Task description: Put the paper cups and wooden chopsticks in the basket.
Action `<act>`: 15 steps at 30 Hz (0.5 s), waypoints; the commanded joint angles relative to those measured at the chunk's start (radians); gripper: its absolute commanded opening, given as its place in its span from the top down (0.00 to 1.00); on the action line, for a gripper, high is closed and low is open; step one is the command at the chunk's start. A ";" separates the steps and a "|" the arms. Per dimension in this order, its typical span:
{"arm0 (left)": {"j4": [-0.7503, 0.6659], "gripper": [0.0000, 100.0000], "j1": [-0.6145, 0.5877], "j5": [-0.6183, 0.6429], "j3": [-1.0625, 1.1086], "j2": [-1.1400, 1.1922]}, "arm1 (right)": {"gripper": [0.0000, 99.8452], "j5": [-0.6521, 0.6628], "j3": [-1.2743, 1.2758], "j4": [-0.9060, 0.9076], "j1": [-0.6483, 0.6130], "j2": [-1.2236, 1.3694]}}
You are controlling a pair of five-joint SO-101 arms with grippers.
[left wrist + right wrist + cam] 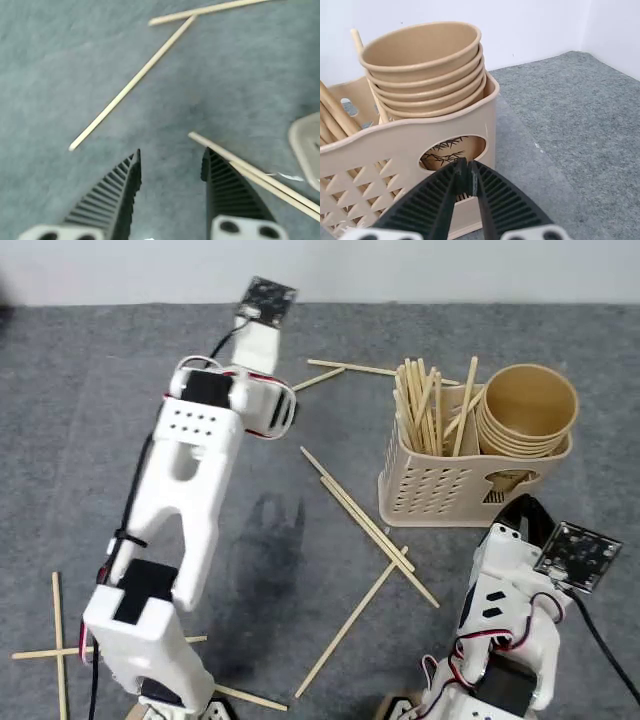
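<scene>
So the basket (440, 490) sits right of centre on the table (560, 340). Cups (530, 400) are stacked in its right half, with chopsticks (420, 405) standing in its left half. Loose chopsticks (370, 530) lie crossed just front-left of it, two more (350, 367) behind it, and a few (58, 650) at the front left corner.

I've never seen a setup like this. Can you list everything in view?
basket: one, beige, right of centre on the table.
cups: one stack of at least five, brown, in the basket's right end.
bundled chopsticks: many, pale wood, upright in the basket's left part.
loose chopsticks: at least eight, pale wood, scattered on the table.
table: one, grey cover.
wall: white, behind.
left arm, right arm: white.
left gripper: black, open, over the table.
right gripper: black, shut, empty, facing the basket.
</scene>
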 commanded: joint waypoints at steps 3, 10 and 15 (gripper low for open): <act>0.020 0.80 -0.166 0.120 -0.042 -0.035 | 0.99 -0.005 -0.155 0.071 -0.012 -0.012; 0.114 0.80 -0.370 0.261 -0.041 -0.026 | 0.99 0.087 -0.427 0.219 -0.317 -0.002; 0.117 0.80 -0.431 0.275 -0.039 0.023 | 0.99 0.147 -0.460 0.242 -0.648 0.054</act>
